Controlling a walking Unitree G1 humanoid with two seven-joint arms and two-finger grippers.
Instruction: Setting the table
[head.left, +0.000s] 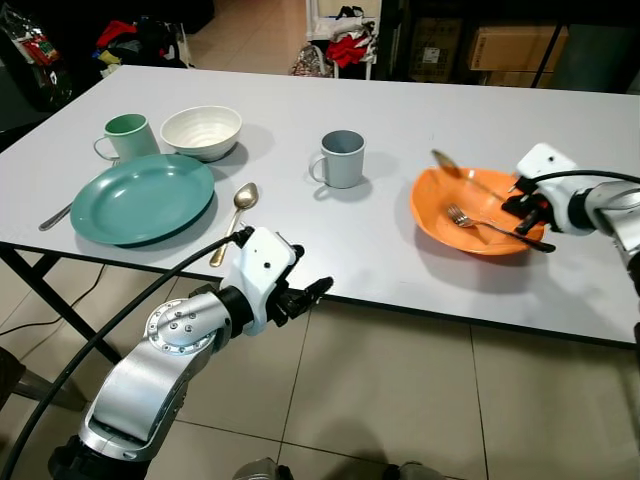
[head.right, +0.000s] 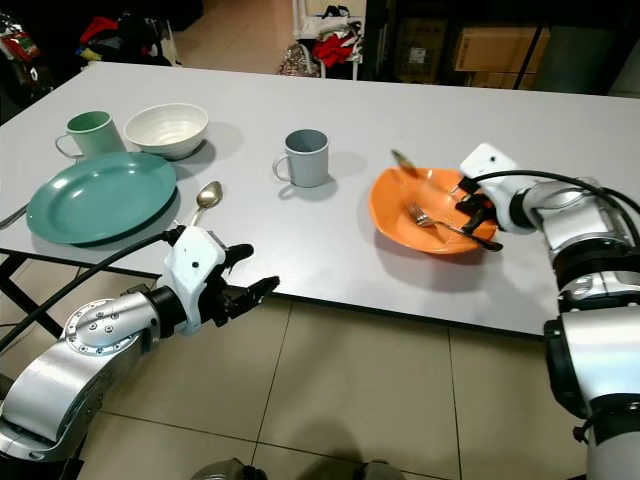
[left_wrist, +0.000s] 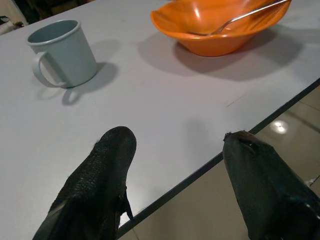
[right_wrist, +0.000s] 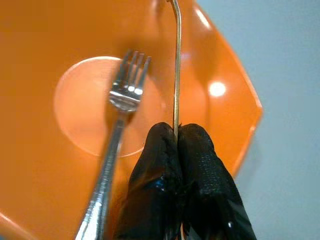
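Left hand (head.left: 322, 287): nearest my head camera, hovering just off the near bench edge over the tiled floor, fingers spread wide, gripping nothing; its wrist view looks across the bench toward the grey mug and orange bowl.
Bench (head.left: 400, 255): big pale top, near edge running across in front of me; I judge plenty of bare surface between the two groups of dishes.
Done so far: I read the left setting as finished — green plate (head.left: 142, 198), white bowl (head.left: 201, 131) and green mug (head.left: 127, 137) behind it, gold spoon (head.left: 240, 206) just beside the plate's right rim, another utensil handle (head.left: 54, 216) poking out at its left.
Left to do: I judge the right setting as unfinished, since the fork lies in the dish.
Orange bowl (head.left: 470, 212): right side, well back from the near edge, holding a fork (head.left: 468, 220).
Grey mug (head.left: 341, 158): mid-bench, standing alone, apart from both settings.
Right hand (head.left: 528, 212): at the bowl's right rim, fingers pinched tight on the spoon's thin handle; the fork lies loose alongside.
Room: open bench on either side of the orange bowl to lay cutlery; floor under the left arm unobstructed.
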